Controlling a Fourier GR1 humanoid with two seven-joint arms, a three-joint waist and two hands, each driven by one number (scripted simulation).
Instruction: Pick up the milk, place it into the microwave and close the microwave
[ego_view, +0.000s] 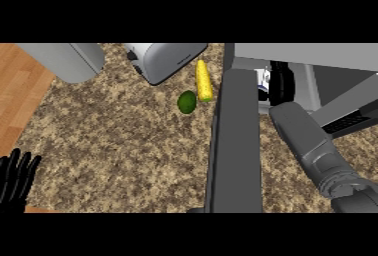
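L hand (18, 172) rests spread at lower left edge, idle. Past the avocado (187, 102) and corn (204, 80), microwave door (236, 145) stands open. My R hand (280, 82) is inside w/ the milk (263, 82); fingers curl round it, I think. I'd seat it deep, then back out straight before the door swing.

The speckled brown bench (125, 145) carries a toaster (164, 60), a yellow corn cob (204, 80) and a green avocado (187, 102), all well beyond the left hand (16, 180).
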